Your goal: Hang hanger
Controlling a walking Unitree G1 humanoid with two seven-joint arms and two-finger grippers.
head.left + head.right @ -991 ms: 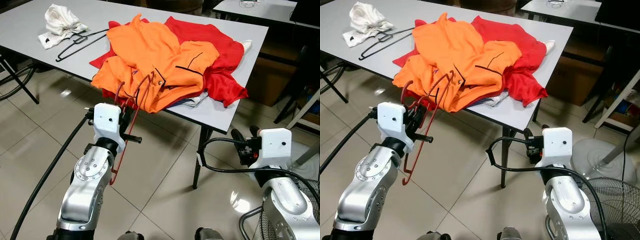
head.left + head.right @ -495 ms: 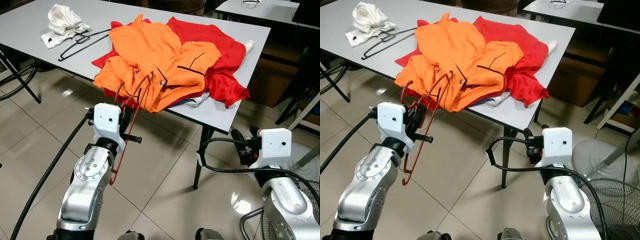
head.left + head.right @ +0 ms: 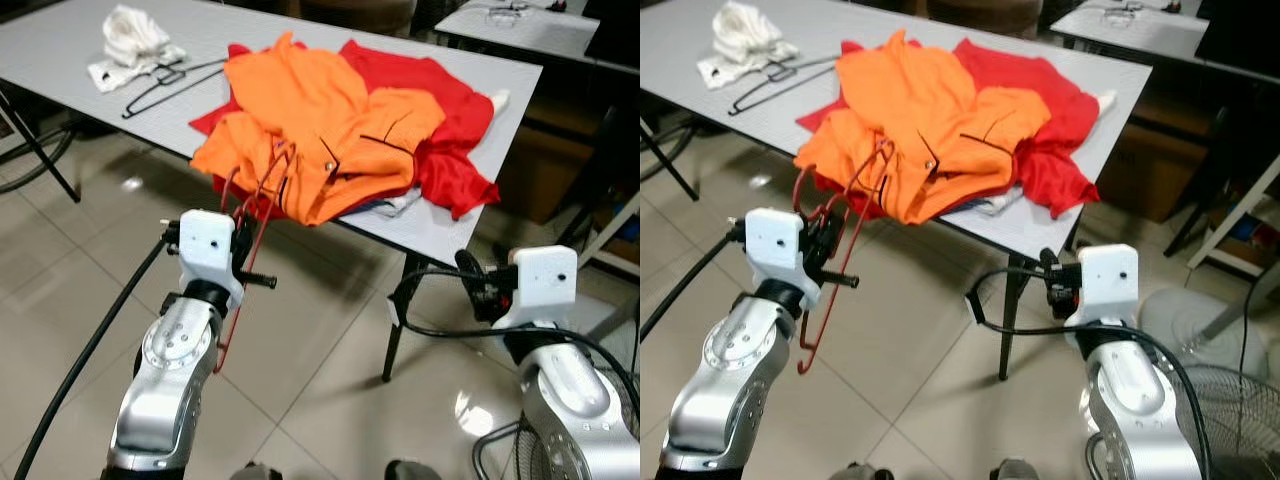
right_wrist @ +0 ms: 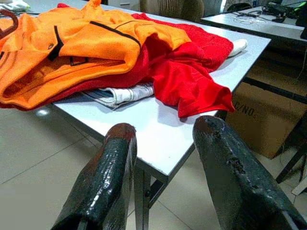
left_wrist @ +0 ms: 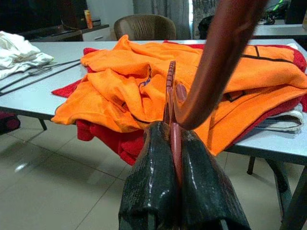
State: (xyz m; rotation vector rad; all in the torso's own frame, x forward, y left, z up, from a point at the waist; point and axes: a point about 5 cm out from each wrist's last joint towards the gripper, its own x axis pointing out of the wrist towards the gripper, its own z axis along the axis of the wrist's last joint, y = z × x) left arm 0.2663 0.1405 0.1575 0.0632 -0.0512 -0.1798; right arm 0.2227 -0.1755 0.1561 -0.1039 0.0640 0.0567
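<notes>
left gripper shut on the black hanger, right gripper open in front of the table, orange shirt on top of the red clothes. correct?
Wrong on colour. The left gripper is shut on the red hanger, as the left wrist view shows. The black hanger lies on the table by the white cloth. The rest holds: right gripper open in front of the table, orange shirt on top of the red clothes.

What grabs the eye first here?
The heap of orange garment over red garments on the grey table, spilling over its near edge. Next, the red hanger pinched in the left gripper just short of that edge, while the right gripper hangs open, holding nothing. A black hanger and white cloth lie at the table's far left.
</notes>
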